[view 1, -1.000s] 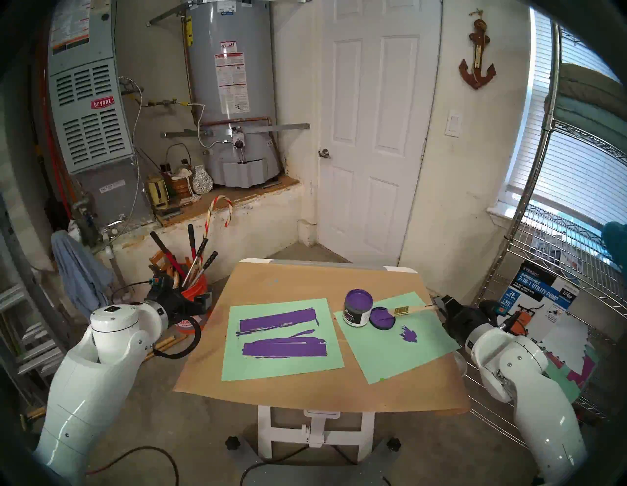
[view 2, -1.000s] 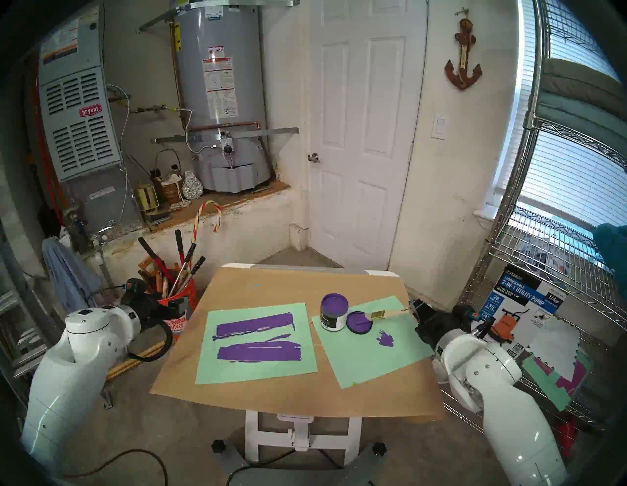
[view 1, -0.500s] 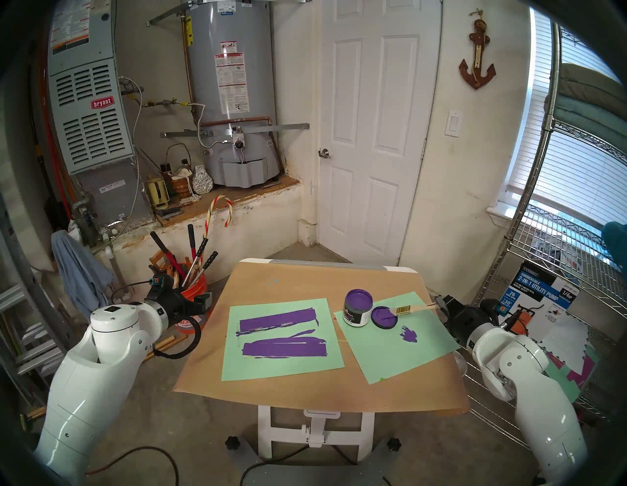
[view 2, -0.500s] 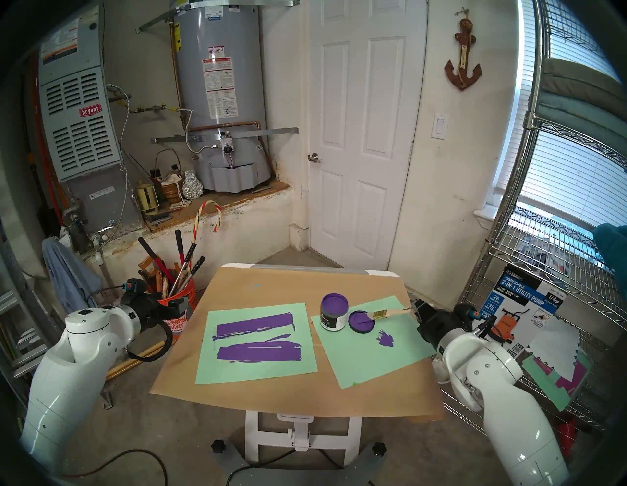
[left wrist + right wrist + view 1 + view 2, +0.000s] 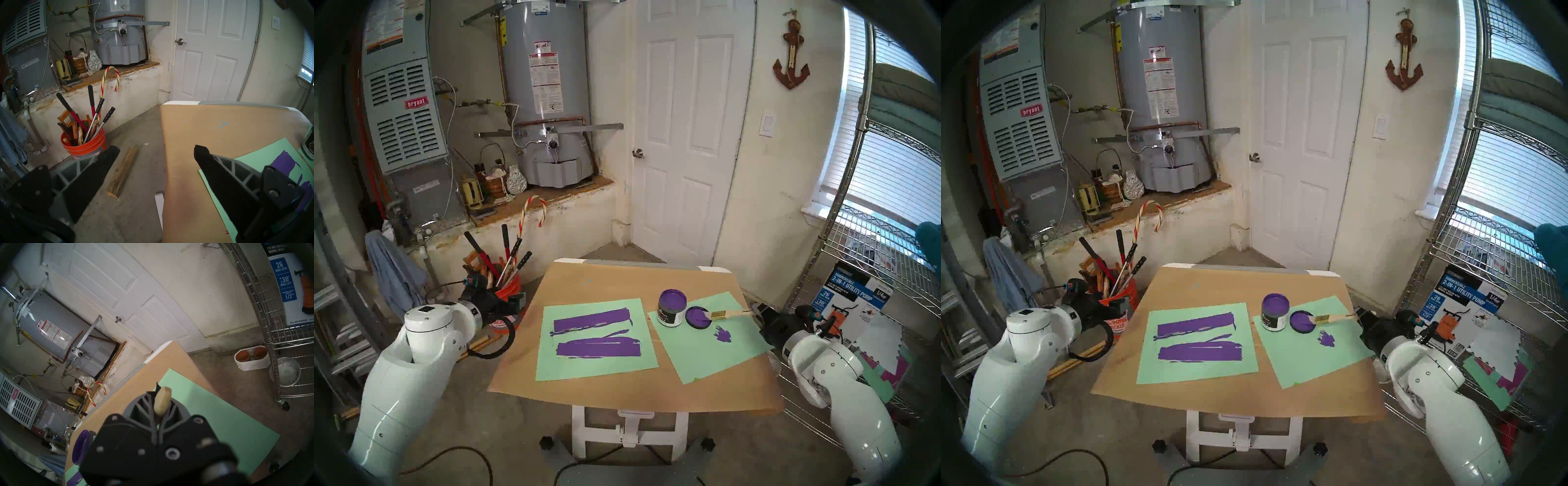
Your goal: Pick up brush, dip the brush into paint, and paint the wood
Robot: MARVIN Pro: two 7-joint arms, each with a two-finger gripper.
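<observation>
My right gripper (image 5: 759,310) is shut on the handle end of the brush (image 5: 718,315) at the table's right edge. Its purple bristles rest on the flat purple-smeared lid (image 5: 697,319). The handle tip shows between the shut fingers in the right wrist view (image 5: 162,401). The open jar of purple paint (image 5: 672,307) stands just left of the lid. The wood (image 5: 592,320), coated purple, lies on the left green sheet. My left gripper (image 5: 514,302) is open and empty, off the table's left edge (image 5: 156,151).
A longer ragged purple smear (image 5: 599,349) lies below the wood. A purple blotch (image 5: 723,334) marks the right green sheet (image 5: 721,356). An orange bucket of tools (image 5: 509,288) stands by my left gripper. A wire shelf (image 5: 863,271) stands close to my right arm.
My right gripper has drawn back to the right and slightly down with the brush. The bristles slid toward the lid's right edge. The left arm has not moved.
</observation>
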